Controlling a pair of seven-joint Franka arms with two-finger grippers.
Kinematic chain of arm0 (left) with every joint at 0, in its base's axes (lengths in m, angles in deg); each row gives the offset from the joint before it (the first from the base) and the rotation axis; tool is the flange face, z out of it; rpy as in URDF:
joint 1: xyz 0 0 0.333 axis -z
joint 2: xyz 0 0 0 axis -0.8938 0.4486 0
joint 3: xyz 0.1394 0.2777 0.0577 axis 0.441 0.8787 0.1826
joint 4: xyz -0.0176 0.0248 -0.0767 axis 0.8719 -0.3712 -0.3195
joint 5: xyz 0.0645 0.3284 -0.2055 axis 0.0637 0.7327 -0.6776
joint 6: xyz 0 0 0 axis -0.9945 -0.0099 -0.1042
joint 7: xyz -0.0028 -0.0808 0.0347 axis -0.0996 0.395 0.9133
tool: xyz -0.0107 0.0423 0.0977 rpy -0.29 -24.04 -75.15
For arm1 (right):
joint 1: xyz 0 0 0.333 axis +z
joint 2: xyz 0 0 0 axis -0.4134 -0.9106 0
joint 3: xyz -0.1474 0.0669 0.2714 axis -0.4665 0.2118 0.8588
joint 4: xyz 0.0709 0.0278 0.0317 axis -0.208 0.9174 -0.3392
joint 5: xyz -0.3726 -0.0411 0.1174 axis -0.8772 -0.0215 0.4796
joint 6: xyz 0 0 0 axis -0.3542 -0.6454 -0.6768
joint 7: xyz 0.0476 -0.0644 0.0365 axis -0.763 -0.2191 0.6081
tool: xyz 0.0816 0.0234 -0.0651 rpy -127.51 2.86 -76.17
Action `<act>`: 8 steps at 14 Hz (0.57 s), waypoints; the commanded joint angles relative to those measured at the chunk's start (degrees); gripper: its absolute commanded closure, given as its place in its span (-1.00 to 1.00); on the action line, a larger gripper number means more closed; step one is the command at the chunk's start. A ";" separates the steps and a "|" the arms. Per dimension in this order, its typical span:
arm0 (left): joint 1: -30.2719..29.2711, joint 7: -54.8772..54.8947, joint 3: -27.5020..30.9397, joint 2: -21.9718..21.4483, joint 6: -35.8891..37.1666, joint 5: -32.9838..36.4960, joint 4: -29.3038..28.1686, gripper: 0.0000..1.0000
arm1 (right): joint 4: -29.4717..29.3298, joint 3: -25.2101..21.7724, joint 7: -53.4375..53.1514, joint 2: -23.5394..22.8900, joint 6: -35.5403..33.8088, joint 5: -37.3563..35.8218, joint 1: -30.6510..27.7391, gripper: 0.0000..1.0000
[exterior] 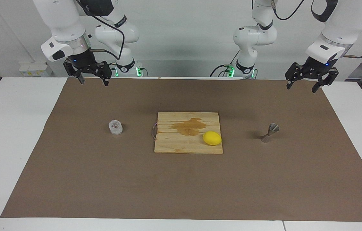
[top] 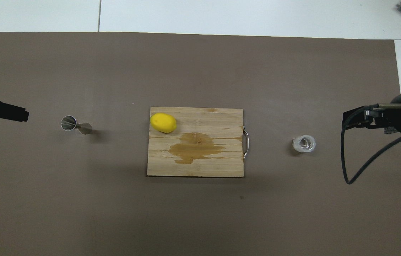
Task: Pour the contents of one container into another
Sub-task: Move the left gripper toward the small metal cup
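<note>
A small clear faceted glass cup (exterior: 115, 127) (top: 304, 144) stands upright on the brown mat toward the right arm's end of the table. A silvery hourglass-shaped jigger (exterior: 270, 132) (top: 75, 125) stands on the mat toward the left arm's end. My right gripper (exterior: 93, 81) (top: 346, 121) hangs open, high over the middle of the mat's right-arm end, with nothing between its fingers. My left gripper (exterior: 302, 86) (top: 22, 115) hangs open and empty over the middle of the mat's edge at its own end. Neither gripper touches anything.
A wooden cutting board (exterior: 171, 144) (top: 221, 167) with a dark wet stain and a metal handle lies between cup and jigger. A yellow lemon (exterior: 212, 138) (top: 163, 122) rests on its jigger-side part. The brown mat (exterior: 181, 186) covers most of the white table.
</note>
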 commanded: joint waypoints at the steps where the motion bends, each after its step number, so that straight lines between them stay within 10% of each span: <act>1: 0.73 -0.44 0.40 0.62 0.48 -0.46 1.02 -1.00 | 1.37 -0.19 0.35 1.17 0.03 1.41 -0.34 -1.00; 8: 0.64 -0.26 0.49 1.06 1.18 -0.46 0.59 -1.00 | 1.37 -0.19 0.35 1.17 0.03 1.32 -0.34 -1.00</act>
